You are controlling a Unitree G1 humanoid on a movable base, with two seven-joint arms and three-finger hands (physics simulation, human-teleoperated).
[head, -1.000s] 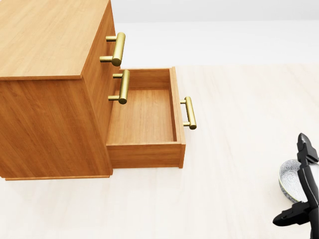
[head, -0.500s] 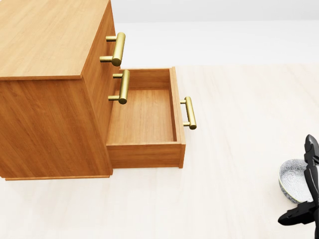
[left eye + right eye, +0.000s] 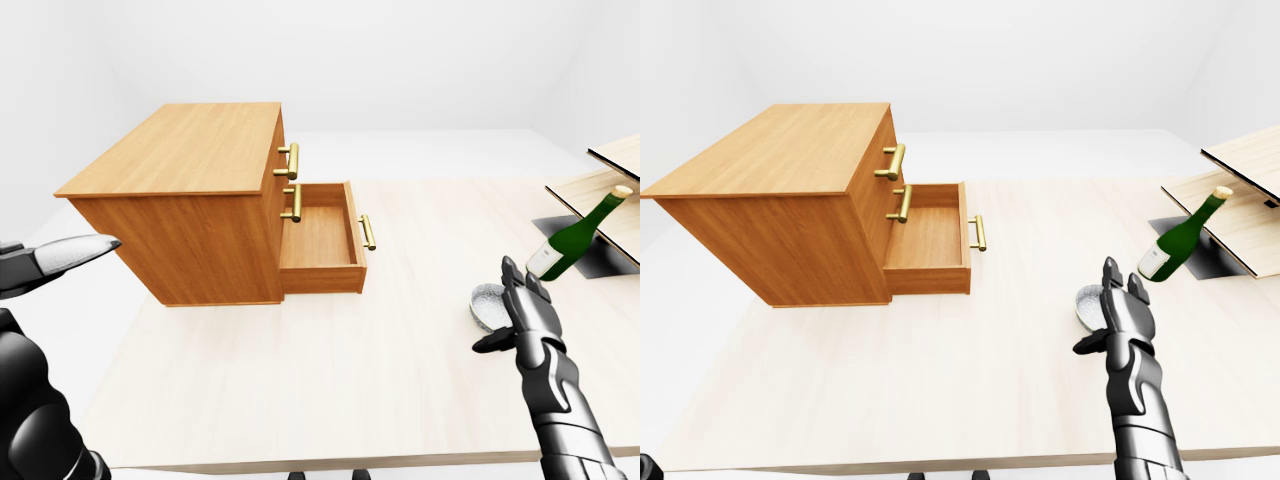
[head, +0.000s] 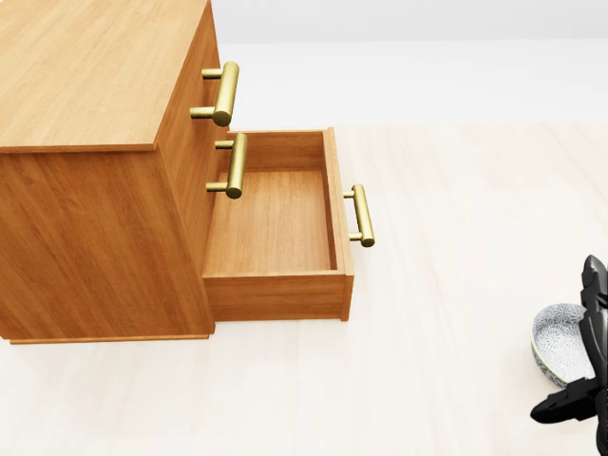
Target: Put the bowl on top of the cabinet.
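Pale wood-grain tabletop (image 3: 300,380) fills the lower half of both eye views, with plain white walls behind it. At about ten o'clock in the left-eye view stands the wooden cabinet (image 3: 190,170), its flat top bare wood. Its lowest drawer (image 3: 320,240) is pulled out toward three o'clock in the head view, showing its wooden floor. Brass bar handles (image 4: 226,92) sit on the cabinet face and on the drawer front.

The bowl (image 4: 557,338), pale grey with a speckled inside, rests on the tabletop at roughly four o'clock from the cabinet, well apart from it and from the open drawer. The right hand (image 3: 528,315) stands just beside the bowl on its three o'clock side, with its fingers straight and upright and its thumb stuck out toward nine o'clock. It is not closed round anything. It may be brushing the bowl's rim, but the hand hides that edge.

At one o'clock from the bowl a green bottle (image 3: 575,240) stands upright near a wooden rack (image 3: 1240,195).

The left hand (image 3: 50,265) enters the left-eye view at nine o'clock, well apart from the bowl, with its fingers stretched out and holding nothing.
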